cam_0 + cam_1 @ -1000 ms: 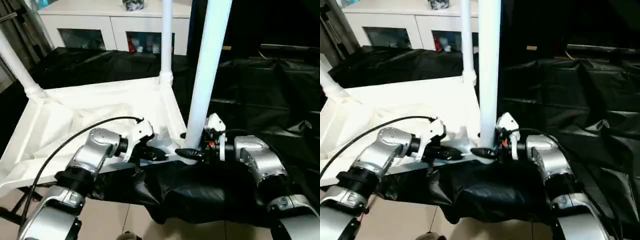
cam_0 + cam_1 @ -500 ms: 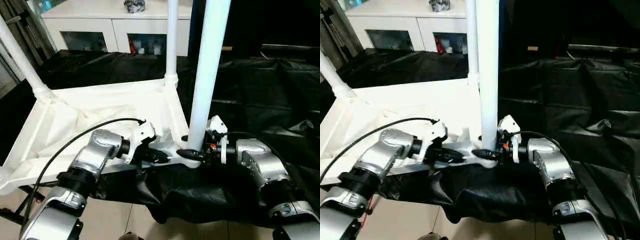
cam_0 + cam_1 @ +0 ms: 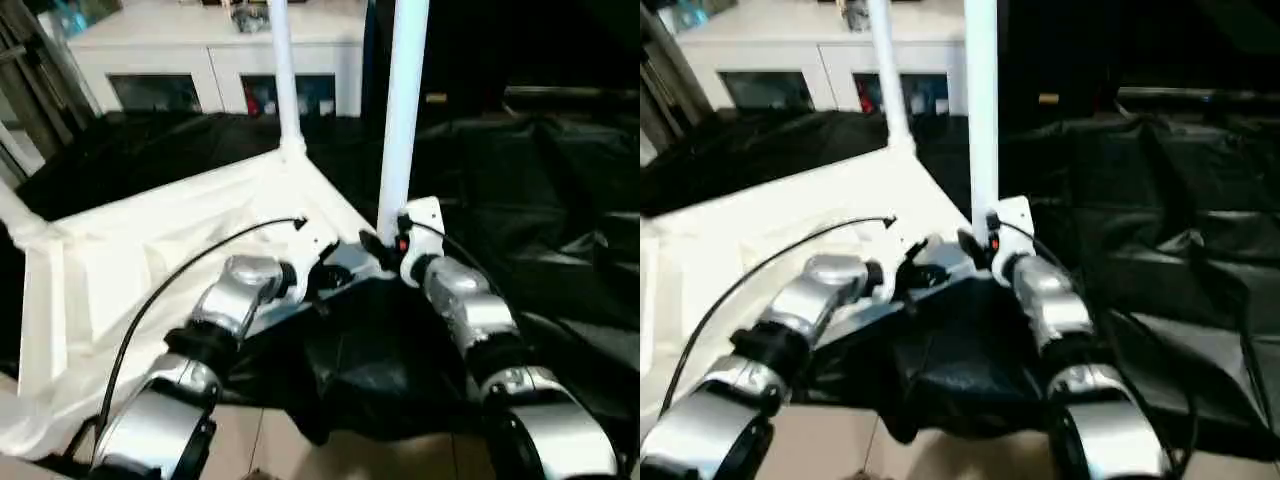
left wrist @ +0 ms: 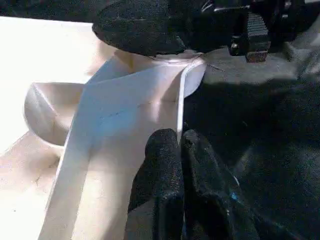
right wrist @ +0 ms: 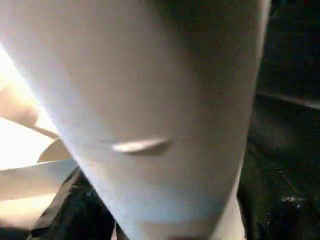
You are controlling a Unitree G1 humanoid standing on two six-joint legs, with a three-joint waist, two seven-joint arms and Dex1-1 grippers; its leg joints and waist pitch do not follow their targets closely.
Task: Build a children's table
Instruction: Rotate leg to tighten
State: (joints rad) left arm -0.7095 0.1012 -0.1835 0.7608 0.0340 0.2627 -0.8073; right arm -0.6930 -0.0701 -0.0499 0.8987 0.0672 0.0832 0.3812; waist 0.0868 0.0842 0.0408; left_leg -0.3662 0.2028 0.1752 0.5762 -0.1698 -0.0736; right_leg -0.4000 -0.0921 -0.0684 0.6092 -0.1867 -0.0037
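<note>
White all over — the children's table (image 3: 150, 250) and its tubular legs (image 3: 400, 110) — against a black-draped desk (image 3: 540, 190), silver forearms (image 3: 465, 305) and a white cabinet (image 3: 200, 50).

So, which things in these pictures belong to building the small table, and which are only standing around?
Part of the job:
- white table top, lying underside up
- near leg standing in its corner socket, with the right gripper at its base
- far leg and left corner leg
- left gripper, pinching the top's rim

Only standing around:
- black-draped work table
- white cabinet
</note>
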